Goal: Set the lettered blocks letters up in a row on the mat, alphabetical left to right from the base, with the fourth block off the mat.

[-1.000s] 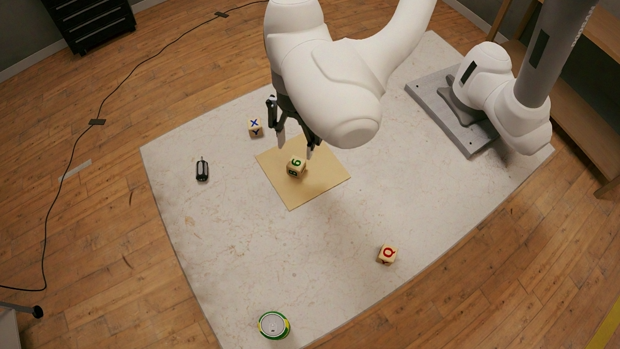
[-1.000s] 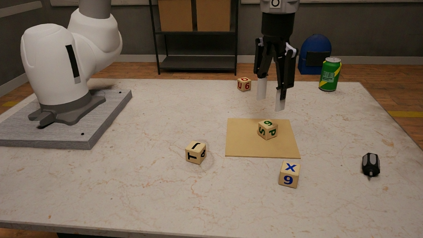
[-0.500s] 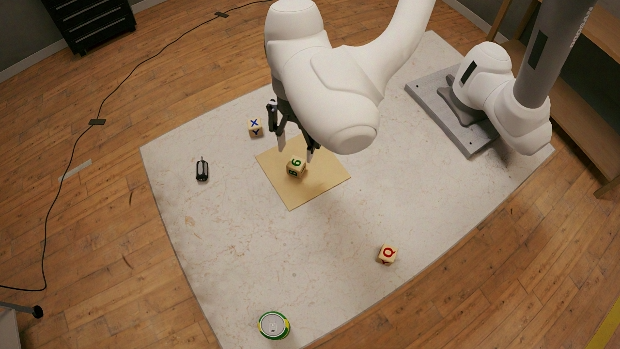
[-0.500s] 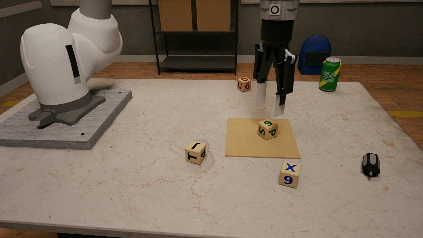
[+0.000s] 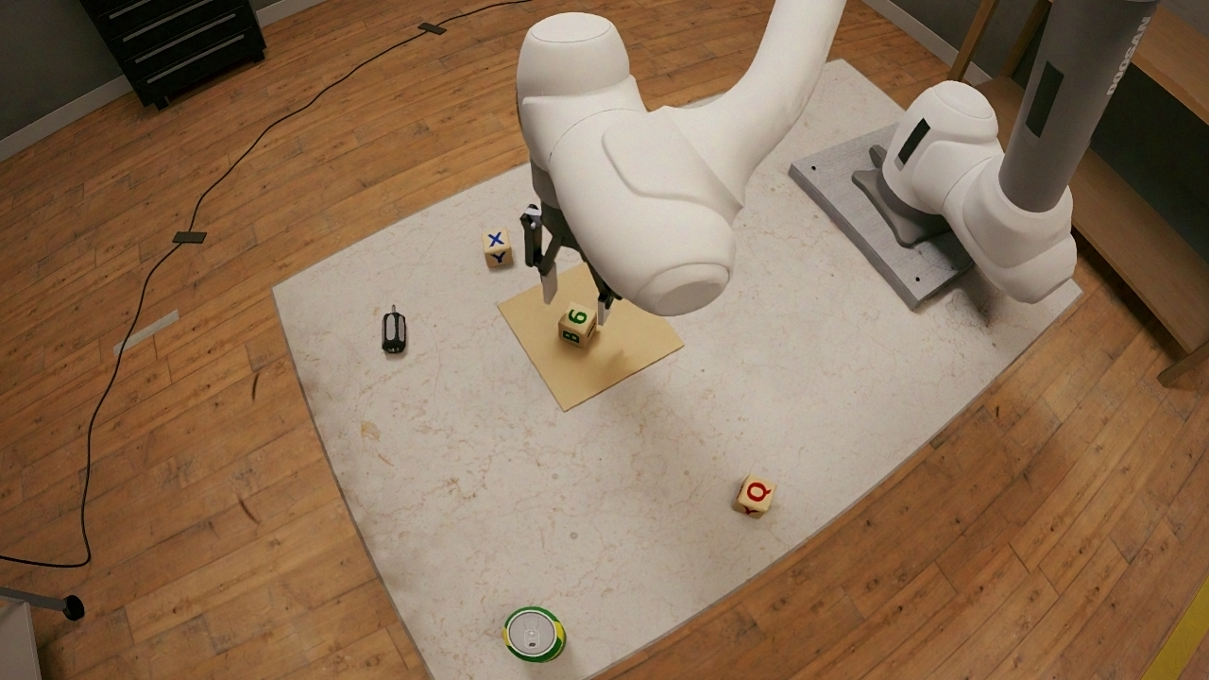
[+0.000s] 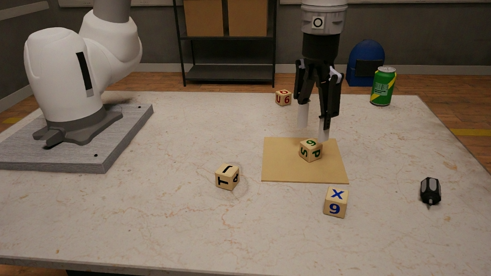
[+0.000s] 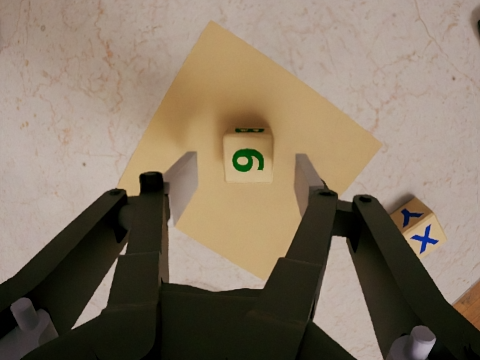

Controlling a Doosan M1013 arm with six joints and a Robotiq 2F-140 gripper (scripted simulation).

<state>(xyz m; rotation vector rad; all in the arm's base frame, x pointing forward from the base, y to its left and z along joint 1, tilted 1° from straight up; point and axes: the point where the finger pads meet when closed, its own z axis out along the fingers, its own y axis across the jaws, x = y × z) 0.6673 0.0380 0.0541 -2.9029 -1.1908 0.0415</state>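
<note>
1. Green-marked block (image 5: pixel 577 325) (image 6: pixel 310 150) (image 7: pixel 248 157) is seated on the mat (image 5: pixel 564 380) (image 6: pixel 291 170) (image 7: pixel 280 240).
2. Gripper (image 5: pixel 576 304) (image 6: pixel 312 134) (image 7: pixel 245 170) is positioned above; jaws are parted, nothing grasped.
3. Exterior view: X block (image 5: pixel 497 248) (image 6: pixel 336 202) (image 7: pixel 421 229) is seen near, Q block (image 5: pixel 755 495) (image 6: pixel 283 97) far.

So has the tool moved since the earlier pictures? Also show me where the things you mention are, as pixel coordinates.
Yes. In the exterior view, the tool (image 5: pixel 577 306) (image 6: pixel 312 132) (image 7: pixel 245 170) has come down, its tips now closer to the green block (image 5: pixel 577 325) (image 6: pixel 310 150) (image 7: pixel 248 157).
</note>
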